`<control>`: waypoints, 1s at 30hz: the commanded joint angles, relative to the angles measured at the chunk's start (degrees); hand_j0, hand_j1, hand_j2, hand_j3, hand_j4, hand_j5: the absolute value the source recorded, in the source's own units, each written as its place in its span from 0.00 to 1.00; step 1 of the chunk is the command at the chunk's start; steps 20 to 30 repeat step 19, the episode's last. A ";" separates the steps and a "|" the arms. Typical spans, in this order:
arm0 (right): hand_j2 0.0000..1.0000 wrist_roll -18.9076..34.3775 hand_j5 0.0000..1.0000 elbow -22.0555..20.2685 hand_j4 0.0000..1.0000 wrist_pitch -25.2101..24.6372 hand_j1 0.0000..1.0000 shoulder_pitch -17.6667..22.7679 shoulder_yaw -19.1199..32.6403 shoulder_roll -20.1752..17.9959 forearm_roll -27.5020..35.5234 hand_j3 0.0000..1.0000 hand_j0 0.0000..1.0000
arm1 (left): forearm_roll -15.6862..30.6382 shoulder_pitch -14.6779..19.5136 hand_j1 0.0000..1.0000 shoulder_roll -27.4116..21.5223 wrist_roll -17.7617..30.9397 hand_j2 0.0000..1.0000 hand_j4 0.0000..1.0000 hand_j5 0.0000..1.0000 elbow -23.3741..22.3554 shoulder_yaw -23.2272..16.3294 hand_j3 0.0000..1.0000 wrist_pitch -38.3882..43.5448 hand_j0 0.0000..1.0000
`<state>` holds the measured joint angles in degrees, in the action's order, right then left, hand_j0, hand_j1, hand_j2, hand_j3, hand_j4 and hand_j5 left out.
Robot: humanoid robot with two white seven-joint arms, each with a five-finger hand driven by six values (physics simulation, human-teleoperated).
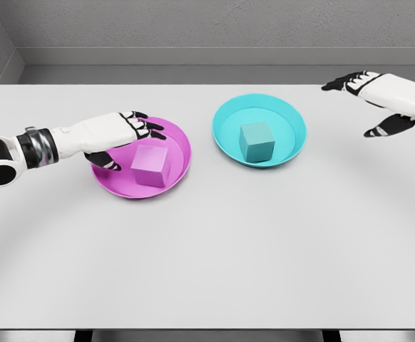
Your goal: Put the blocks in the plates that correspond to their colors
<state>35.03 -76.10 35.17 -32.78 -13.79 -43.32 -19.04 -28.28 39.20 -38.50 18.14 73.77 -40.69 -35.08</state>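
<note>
A magenta block [150, 165] sits inside the magenta plate [180, 146] left of centre. My left hand [125, 142] hovers over the plate's left side, just beside the block, its fingers spread and holding nothing. A teal block [257, 141] rests in the teal plate [290, 121] to the right. My right hand [368, 105] hangs above the table at the far right, well clear of the teal plate, fingers spread and empty.
The white table [214, 249] stretches toward me with its front edge near the bottom of the picture. A grey wall runs behind the table's far edge.
</note>
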 commanded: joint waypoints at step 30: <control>1.00 -0.03 1.00 -0.63 1.00 -0.17 1.00 2.02 2.98 -2.56 0.41 1.00 1.00 | 19.75 -3.25 1.00 -17.04 -0.38 1.00 1.00 1.00 -6.36 0.53 1.00 0.08 1.00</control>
